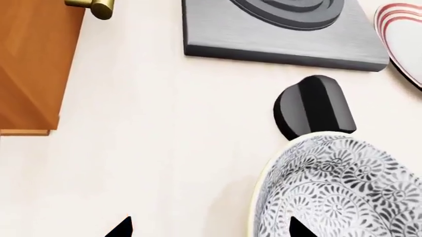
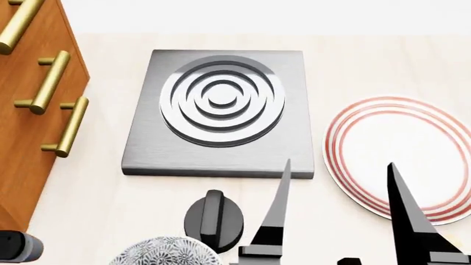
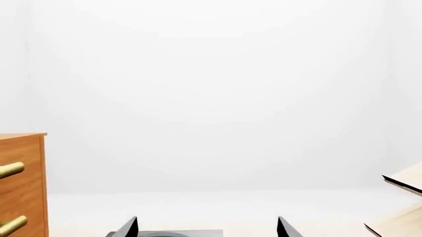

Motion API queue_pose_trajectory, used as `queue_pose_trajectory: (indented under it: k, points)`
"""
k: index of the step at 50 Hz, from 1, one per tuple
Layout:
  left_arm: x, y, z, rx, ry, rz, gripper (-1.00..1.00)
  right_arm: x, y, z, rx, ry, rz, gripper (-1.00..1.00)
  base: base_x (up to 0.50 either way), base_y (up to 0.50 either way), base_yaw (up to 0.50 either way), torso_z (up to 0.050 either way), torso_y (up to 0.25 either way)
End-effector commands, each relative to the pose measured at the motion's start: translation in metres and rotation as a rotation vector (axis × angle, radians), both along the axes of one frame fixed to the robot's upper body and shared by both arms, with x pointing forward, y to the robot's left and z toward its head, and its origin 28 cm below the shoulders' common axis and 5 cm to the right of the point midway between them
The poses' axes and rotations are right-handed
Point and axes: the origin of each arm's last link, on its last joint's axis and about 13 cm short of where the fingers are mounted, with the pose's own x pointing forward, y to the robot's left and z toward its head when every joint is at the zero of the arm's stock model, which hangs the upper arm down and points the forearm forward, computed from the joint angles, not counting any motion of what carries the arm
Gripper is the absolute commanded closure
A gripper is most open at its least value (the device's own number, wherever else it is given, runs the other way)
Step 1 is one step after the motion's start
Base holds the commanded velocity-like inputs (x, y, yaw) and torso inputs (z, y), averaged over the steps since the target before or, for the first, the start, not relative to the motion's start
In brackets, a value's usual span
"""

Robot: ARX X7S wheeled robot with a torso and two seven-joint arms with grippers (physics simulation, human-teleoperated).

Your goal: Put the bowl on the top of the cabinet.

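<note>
Near the front edge of the pale desk (image 2: pixel 96 210) sits the bowl (image 1: pixel 336 190), white with a fine grey floral pattern, only its far rim showing at the bottom of the head view. Just beyond it, almost touching its rim, lies a black knob (image 1: pixel 313 106), and past that a grey metal plate (image 2: pixel 220 113) with concentric rings. In the left wrist view the left hand (image 1: pixel 209 228) shows only as two dark fingertips spread wide apart, released, with one tip over the bowl's inside and the other over bare desk, so the near wall of the bowl lies between them; whether either tip touches the bowl cannot be told. The right hand (image 2: pixel 338 207) stands raised in front of the head camera, its two long fingers parted and holding nothing, between the grey plate and a red-ringed plate (image 2: pixel 401 154). The cabinet (image 2: pixel 33 116), orange-brown with brass bar handles (image 2: pixel 66 127), rises at the left edge of the desk, well apart from the bowl.
</note>
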Motion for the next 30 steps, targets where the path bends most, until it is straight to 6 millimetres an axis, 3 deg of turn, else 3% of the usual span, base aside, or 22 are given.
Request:
queue_pose_trajectory:
  k: [1, 30]
  points:
    - [-0.001, -0.004, -0.002, -0.074, -0.009, -0.027, -1.00, 0.002, -0.002, 0.002, -0.002, -0.022, -0.005, -1.00, 0.00, 0.00, 0.00, 0.000, 0.000]
    - [-0.002, -0.014, -0.019, -0.123, 0.090, -0.070, -1.00, 0.002, -0.001, 0.002, -0.002, -0.023, -0.005, -1.00, 0.00, 0.00, 0.00, 0.000, 0.000]
